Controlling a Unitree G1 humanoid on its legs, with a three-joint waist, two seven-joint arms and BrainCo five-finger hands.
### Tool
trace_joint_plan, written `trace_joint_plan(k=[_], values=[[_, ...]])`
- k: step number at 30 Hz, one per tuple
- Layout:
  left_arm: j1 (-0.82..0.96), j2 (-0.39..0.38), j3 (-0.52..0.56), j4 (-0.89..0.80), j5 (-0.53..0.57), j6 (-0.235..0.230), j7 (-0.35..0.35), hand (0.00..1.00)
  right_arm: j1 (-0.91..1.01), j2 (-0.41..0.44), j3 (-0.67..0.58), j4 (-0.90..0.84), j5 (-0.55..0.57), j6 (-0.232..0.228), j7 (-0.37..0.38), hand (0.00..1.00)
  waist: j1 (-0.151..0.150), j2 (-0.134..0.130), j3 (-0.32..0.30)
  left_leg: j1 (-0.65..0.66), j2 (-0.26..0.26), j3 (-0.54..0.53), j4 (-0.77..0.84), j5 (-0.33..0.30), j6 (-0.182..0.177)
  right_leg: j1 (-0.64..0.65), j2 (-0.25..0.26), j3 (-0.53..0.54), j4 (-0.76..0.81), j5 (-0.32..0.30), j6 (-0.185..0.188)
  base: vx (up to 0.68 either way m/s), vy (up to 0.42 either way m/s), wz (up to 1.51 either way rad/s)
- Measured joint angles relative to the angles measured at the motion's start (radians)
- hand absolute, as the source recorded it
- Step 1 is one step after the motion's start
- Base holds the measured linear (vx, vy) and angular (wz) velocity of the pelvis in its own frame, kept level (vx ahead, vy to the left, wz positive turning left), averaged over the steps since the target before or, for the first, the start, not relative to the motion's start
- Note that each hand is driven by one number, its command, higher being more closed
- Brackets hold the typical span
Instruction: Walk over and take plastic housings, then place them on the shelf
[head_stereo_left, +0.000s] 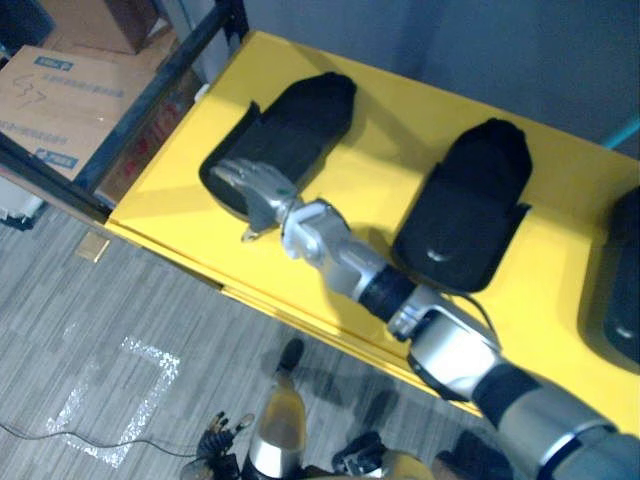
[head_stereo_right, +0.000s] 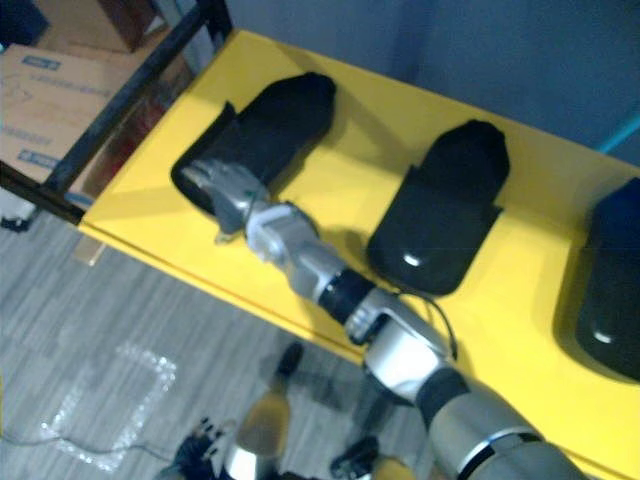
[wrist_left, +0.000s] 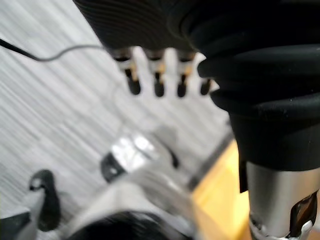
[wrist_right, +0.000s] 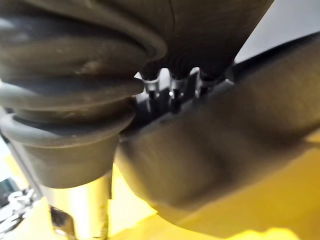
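Three black plastic housings lie on the yellow shelf board (head_stereo_left: 400, 110): one at the left (head_stereo_left: 305, 110), one in the middle (head_stereo_left: 470, 200), and one cut off at the right edge (head_stereo_left: 625, 290). My right hand (head_stereo_left: 258, 188) reaches in from the lower right and rests on the near end of the left housing (wrist_right: 225, 145). Its fingers lie nearly straight across the housing and its thumb sticks out off the housing's edge. My left hand (wrist_left: 157, 75) hangs low over the floor with straight fingers and holds nothing.
A dark metal shelf frame (head_stereo_left: 150, 90) runs along the board's left side, with cardboard boxes (head_stereo_left: 60, 100) behind it. The board's front edge (head_stereo_left: 260, 300) drops to grey floor, which has a pale tape patch (head_stereo_left: 120, 400). A grey-blue wall (head_stereo_left: 480, 50) stands behind.
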Motion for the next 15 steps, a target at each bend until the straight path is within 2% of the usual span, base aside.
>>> trace_joint_plan(k=[6,12,15], values=[[-0.005,-0.002,-0.006,-0.017,-0.025,-0.001,0.001,0.00,-0.009,0.005,-0.024,0.031,-0.020,0.035,-0.037,0.00,-0.002,0.000,0.000,0.000,0.007,0.015,0.000,0.002,-0.003,-0.003,0.006,0.006,-0.013,0.001,0.000,-0.01,0.001,-0.02],[-0.005,0.000,-0.006,-0.024,-0.033,0.002,0.005,0.00,-0.035,-0.008,-0.031,0.053,-0.045,0.039,-0.035,0.00,-0.002,-0.007,0.004,0.003,0.013,0.039,0.000,0.003,-0.005,-0.012,0.010,0.024,-0.017,0.006,0.000,-0.03,0.010,-0.08],[-0.005,0.000,-0.006,-0.025,-0.032,0.003,0.012,0.00,-0.048,-0.009,-0.029,0.056,-0.062,0.034,-0.001,0.00,-0.002,-0.007,0.004,0.006,0.015,0.047,0.000,0.004,-0.006,-0.011,0.014,0.030,-0.023,0.014,-0.001,-0.03,0.014,-0.07]])
